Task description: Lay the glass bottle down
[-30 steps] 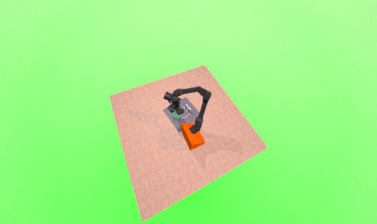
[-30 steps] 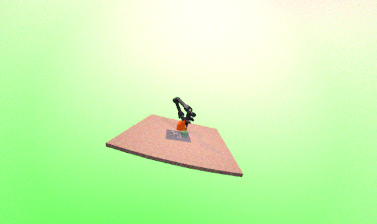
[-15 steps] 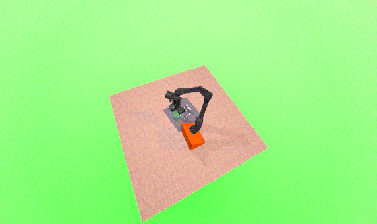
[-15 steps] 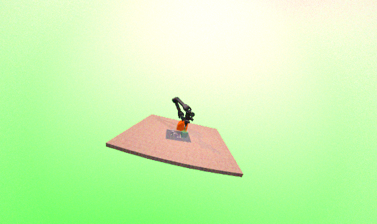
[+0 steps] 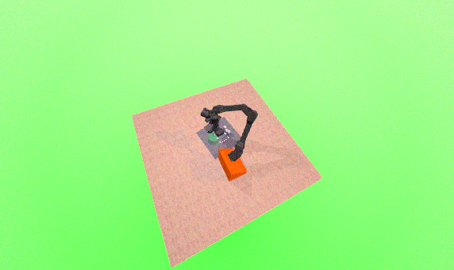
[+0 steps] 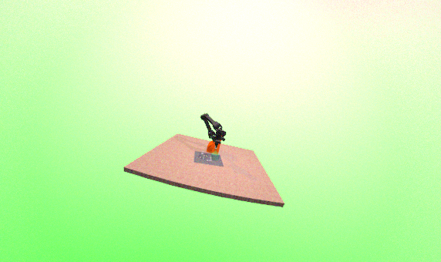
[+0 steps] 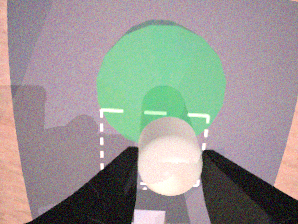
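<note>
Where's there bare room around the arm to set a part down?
Bare: the pinkish board between its long front edge and the orange block in the top view. Crowded: the grey mat, with bottle, gripper and dashed outline.
</note>
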